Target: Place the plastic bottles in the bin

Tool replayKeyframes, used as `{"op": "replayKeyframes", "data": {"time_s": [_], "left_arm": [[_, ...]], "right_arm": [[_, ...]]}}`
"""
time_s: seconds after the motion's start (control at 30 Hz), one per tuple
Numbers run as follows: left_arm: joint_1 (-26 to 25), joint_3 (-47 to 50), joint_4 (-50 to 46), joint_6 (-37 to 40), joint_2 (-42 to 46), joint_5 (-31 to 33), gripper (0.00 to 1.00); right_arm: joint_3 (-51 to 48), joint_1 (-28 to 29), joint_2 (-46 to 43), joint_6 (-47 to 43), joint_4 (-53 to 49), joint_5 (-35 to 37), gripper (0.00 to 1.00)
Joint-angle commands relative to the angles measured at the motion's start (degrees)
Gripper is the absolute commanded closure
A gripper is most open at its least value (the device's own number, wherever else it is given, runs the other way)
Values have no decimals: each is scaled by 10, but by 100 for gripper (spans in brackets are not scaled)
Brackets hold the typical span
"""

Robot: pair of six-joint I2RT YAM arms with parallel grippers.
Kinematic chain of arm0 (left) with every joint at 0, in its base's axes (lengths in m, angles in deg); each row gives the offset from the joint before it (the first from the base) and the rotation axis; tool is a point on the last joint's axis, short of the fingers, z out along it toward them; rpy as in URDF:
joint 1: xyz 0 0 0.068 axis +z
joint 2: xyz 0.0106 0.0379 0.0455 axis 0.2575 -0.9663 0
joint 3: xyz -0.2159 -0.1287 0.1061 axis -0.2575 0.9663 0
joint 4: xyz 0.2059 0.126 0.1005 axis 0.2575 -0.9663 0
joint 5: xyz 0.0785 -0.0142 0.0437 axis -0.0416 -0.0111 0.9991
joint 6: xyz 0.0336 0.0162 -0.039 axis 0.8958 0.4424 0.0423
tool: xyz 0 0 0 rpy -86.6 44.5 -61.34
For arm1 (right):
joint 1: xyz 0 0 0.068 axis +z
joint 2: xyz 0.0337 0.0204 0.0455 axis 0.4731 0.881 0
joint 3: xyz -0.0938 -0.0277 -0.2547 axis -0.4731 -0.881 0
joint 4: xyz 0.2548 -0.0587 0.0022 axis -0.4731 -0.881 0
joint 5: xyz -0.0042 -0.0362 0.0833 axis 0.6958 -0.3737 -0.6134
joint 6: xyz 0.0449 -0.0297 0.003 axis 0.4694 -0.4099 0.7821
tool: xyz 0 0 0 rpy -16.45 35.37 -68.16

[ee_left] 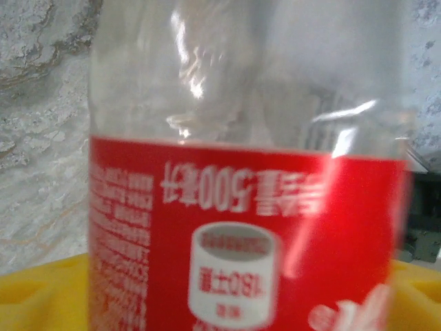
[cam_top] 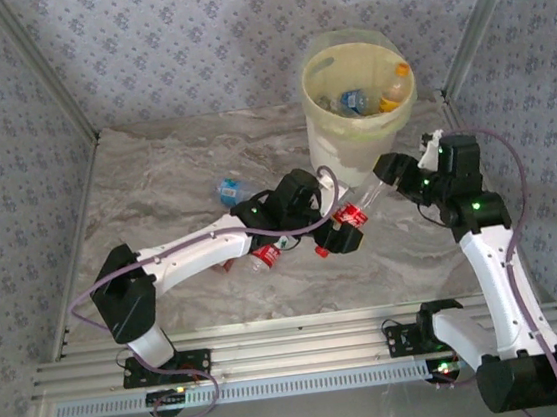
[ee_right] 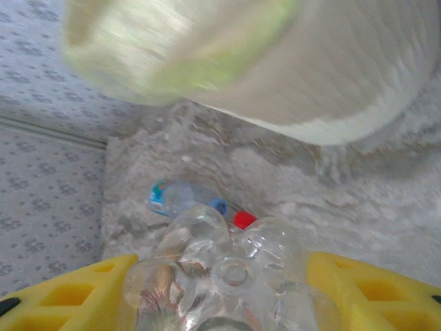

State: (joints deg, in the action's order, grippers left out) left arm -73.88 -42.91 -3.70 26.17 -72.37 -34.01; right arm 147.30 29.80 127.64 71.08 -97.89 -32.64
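Note:
A clear plastic bottle with a red label (cam_top: 353, 215) hangs above the table between both grippers, just in front of the bin (cam_top: 350, 148). My right gripper (cam_top: 393, 177) is shut on its clear bottom end; in the right wrist view the lumpy base (ee_right: 227, 276) sits pressed between the yellow pads (ee_right: 76, 296). My left gripper (cam_top: 345, 231) is at the labelled end, open, its yellow pads (ee_left: 41, 293) standing wide on either side of the red label (ee_left: 241, 234). Inside the bin lie several bottles, one blue-labelled (cam_top: 352, 101) and one orange (cam_top: 396, 89).
A blue-labelled bottle (cam_top: 228, 189) (ee_right: 172, 198) lies on the marble table to the left of the bin. Red-labelled bottles (cam_top: 264, 257) lie under my left forearm. The bin's wall (ee_right: 331, 76) looms close above the right gripper. Patterned walls enclose the table.

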Motion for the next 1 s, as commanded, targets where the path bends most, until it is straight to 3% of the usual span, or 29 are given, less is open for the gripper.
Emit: {"op": "replayKeyframes", "data": {"time_s": [0.0,0.27,0.4,0.7,0.97], "left_arm": [[-3,-36,-3,7,44,12,1],[34,-61,-13,21,102,55,0],[75,-63,-8,20,126,26,0],[91,-33,-36,147,187,36,0],[107,1,-102,224,188,36,0]], "right_arm": [[58,5,2,3,-11,5,53],[210,8,43,-17,-47,33,53],[287,8,70,-36,-71,74,53],[435,8,159,-114,-52,210,53],[537,17,272,-164,8,300,53]]}}
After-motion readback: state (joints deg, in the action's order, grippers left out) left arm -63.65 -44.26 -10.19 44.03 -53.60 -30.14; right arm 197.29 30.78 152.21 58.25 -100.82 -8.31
